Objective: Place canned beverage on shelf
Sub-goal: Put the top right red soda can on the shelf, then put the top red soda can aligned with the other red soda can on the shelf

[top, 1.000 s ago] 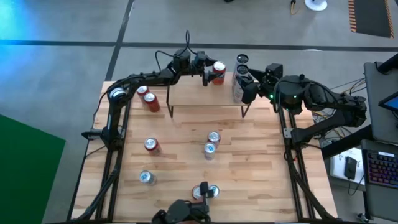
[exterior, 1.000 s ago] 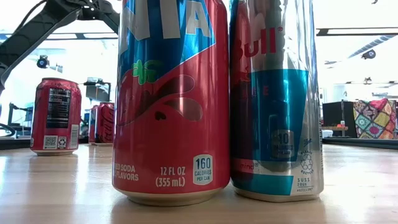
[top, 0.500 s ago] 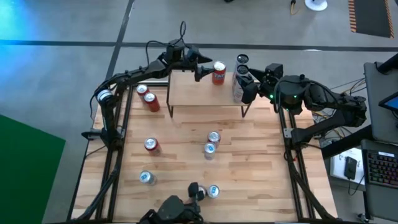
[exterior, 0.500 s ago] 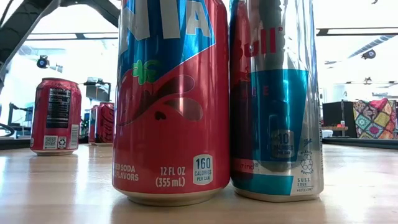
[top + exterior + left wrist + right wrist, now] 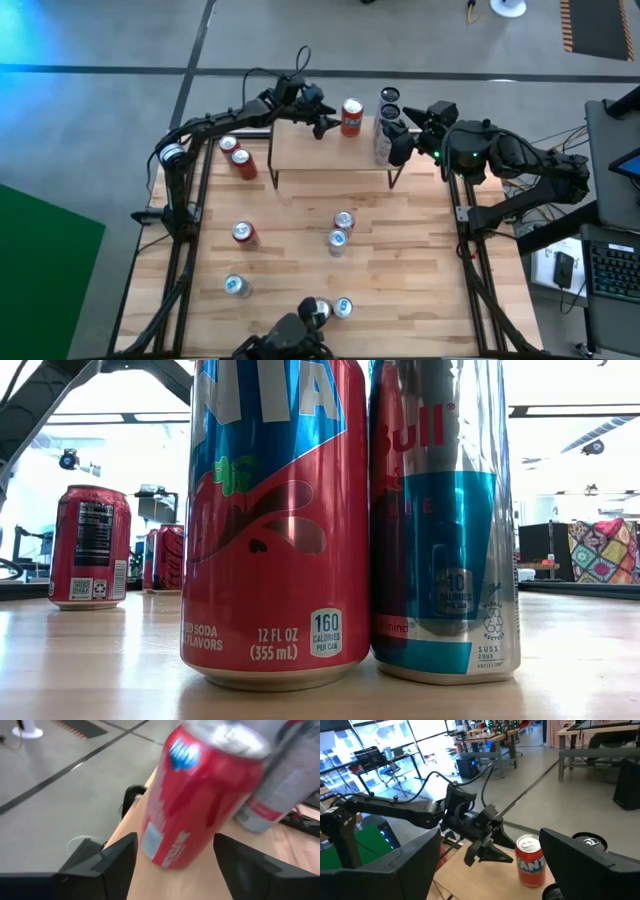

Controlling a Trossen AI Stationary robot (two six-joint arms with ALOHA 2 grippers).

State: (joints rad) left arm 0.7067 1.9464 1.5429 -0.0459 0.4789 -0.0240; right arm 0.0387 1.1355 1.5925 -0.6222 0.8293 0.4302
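Your left gripper [image 5: 322,125] sits just beside the red can [image 5: 351,117] on the shelf [image 5: 330,155], fingers spread, not touching. Your right gripper [image 5: 398,135] waits at the shelf's right end by a silver can [image 5: 384,140], fingers spread.

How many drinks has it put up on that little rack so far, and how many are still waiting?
Three look done: a red can and two silver cans stand on the shelf. The left gripper sits open beside the red can, apart from it. The right gripper is at a silver can; whether it grips it I cannot tell. Left: about eight cans on the table, including several red ones.
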